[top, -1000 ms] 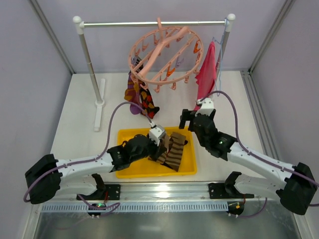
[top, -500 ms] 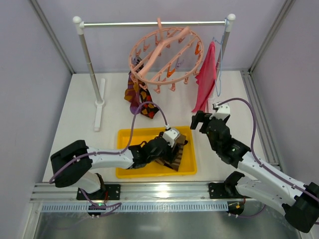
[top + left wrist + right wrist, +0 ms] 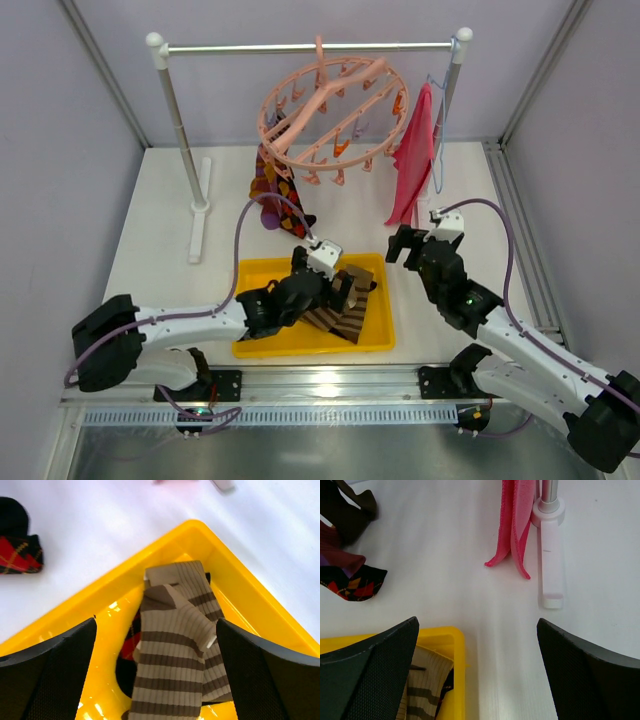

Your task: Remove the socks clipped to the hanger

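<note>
The salmon-pink ring hanger (image 3: 325,110) hangs by its hook from the rail. Several dark patterned socks (image 3: 275,190) dangle from clips on its left side, their tips near the table (image 3: 350,575). Two brown-cream striped socks (image 3: 345,305) lie in the yellow tray (image 3: 260,345) on top of a dark argyle one (image 3: 127,645). My left gripper (image 3: 345,290) hovers open just above them, with nothing between its fingers. Right of the tray my right gripper (image 3: 412,240) is open and holds nothing (image 3: 477,625).
A plain pink-red cloth (image 3: 412,160) hangs from a thin wire hanger at the rail's right end, reaching the table (image 3: 512,530) by the rack's white foot (image 3: 552,555). The rack's left post (image 3: 180,130) stands at the back left. The tray's corner (image 3: 455,645) lies under my right gripper.
My left gripper opened and let go of the striped sock, which now lies in the tray. The right arm drew back to the right and has since held still.
</note>
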Robot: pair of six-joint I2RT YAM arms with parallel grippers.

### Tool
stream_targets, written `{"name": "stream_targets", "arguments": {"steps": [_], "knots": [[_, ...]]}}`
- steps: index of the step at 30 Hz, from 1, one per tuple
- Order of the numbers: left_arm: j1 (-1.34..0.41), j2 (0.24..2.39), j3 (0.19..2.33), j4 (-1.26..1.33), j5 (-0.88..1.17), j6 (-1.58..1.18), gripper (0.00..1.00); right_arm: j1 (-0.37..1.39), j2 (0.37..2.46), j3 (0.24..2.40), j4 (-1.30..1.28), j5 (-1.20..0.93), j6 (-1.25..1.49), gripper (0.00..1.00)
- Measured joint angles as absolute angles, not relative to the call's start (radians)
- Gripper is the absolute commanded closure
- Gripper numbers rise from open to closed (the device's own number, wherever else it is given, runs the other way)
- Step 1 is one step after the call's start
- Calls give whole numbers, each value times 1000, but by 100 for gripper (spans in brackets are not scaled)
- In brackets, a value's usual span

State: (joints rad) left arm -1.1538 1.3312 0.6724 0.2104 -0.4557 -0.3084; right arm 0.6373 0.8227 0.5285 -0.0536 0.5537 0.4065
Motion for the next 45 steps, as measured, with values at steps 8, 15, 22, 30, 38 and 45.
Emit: {"name": "stream_targets", "arguments": {"steps": [8,15,22,30,38,45], "knots": [[-943,1127,571,205,-414,-334,0,621,825,516,-30,521,406,0],[-682,1002,493,228,-295,-414,0,609,825,508,2,490,403,0],[-663,1108,517,310,-277,-466,0,593,838,490,35,448,403,0],[-651,1269,589,466,-291,-556,0,579,861,477,81,392,396,0],[-651,1425,716,562,-331,-600,0,574,916,472,148,321,390,0],[-651,1475,743,566,-406,-603,2,553,943,464,193,289,368,0]]}}
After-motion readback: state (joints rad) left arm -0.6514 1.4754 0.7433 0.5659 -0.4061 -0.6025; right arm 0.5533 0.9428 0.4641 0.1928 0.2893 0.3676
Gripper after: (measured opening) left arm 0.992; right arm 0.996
